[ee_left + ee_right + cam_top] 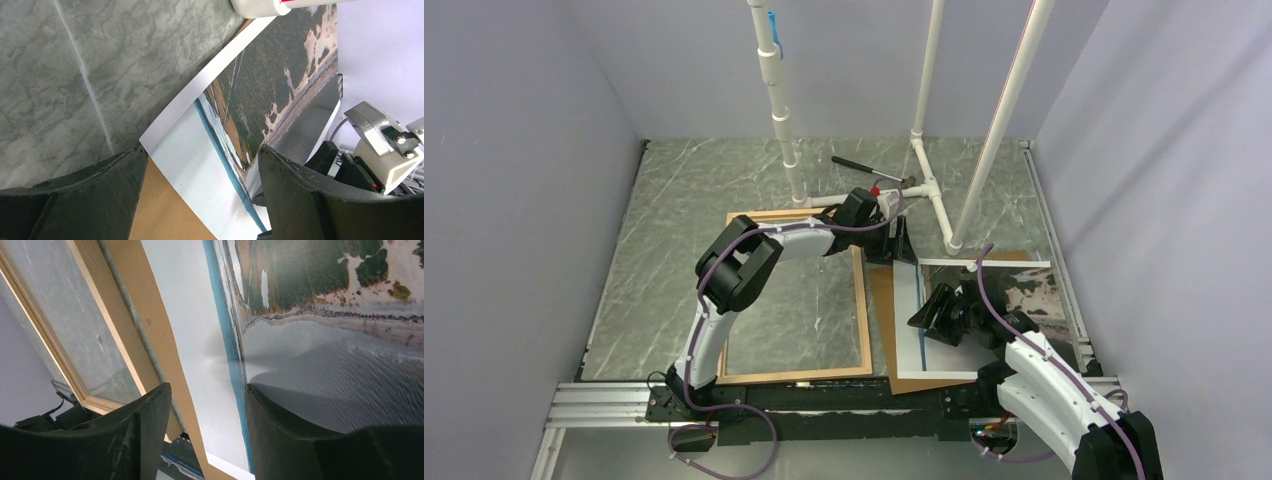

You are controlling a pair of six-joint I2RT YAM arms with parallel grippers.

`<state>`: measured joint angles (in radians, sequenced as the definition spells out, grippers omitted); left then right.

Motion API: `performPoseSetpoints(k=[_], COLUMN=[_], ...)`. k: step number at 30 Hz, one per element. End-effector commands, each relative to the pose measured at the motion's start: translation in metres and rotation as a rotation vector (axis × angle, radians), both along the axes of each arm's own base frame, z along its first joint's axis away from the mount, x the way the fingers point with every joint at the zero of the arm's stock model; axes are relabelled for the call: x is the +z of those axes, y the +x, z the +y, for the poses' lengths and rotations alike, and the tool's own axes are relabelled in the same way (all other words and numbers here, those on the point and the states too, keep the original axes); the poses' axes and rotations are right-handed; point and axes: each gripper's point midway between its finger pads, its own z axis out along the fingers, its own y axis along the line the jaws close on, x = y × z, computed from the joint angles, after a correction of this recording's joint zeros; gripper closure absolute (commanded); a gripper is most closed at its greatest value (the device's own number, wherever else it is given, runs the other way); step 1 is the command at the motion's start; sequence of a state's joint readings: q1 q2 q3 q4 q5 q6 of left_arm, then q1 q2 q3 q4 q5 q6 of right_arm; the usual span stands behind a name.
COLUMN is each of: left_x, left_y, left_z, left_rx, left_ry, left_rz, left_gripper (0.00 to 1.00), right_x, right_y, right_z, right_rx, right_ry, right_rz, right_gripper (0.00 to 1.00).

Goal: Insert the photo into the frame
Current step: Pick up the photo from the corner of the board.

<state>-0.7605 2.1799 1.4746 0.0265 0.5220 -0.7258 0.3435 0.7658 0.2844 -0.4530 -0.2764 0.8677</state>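
The photo (1039,285) lies face up at the right on a brown backing board (881,320). The light-wood frame (862,310) lies flat to its left, with table showing through it. My left gripper (902,250) hovers open over the photo's far left corner; in the left wrist view the photo (210,150) and the board (160,215) show between the spread fingers (310,195). My right gripper (921,322) is open low over the photo's left side. In its view the fingers (280,430) straddle the photo's pale strip (200,340), with the frame (50,340) to the left.
White PVC pipes (929,190) stand on the table behind the photo, and one upright (784,130) rises behind the frame. A black-handled tool (864,168) lies near the back. Grey walls close in on both sides; an aluminium rail (614,400) runs along the near edge.
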Motion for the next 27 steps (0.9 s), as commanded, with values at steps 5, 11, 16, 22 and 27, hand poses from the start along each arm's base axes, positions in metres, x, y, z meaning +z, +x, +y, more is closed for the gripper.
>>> performPoseSetpoints(k=[5, 11, 16, 22, 27], left_x=[0.048, 0.068, 0.063, 0.042, 0.027], left_y=[0.002, -0.005, -0.008, -0.01, -0.012], left_z=[-0.017, -0.018, -0.019, -0.02, -0.017], left_rx=[-0.012, -0.018, -0.018, -0.008, -0.007], left_ry=[-0.141, -0.177, -0.164, -0.138, -0.096], left_rz=[-0.089, -0.172, -0.165, -0.118, -0.105], left_gripper=[0.16, 0.15, 0.23, 0.39, 0.54], right_x=[-0.033, -0.033, -0.032, -0.029, -0.025], right_y=[-0.033, -0.032, -0.033, -0.031, -0.029], right_z=[-0.014, -0.012, -0.011, -0.011, -0.01], right_rx=[0.009, 0.014, 0.018, 0.023, 0.027], right_ry=[-0.071, -0.063, -0.058, -0.055, -0.049], right_rz=[0.144, 0.141, 0.138, 0.125, 0.108], right_gripper=[0.41, 0.42, 0.42, 0.41, 0.42])
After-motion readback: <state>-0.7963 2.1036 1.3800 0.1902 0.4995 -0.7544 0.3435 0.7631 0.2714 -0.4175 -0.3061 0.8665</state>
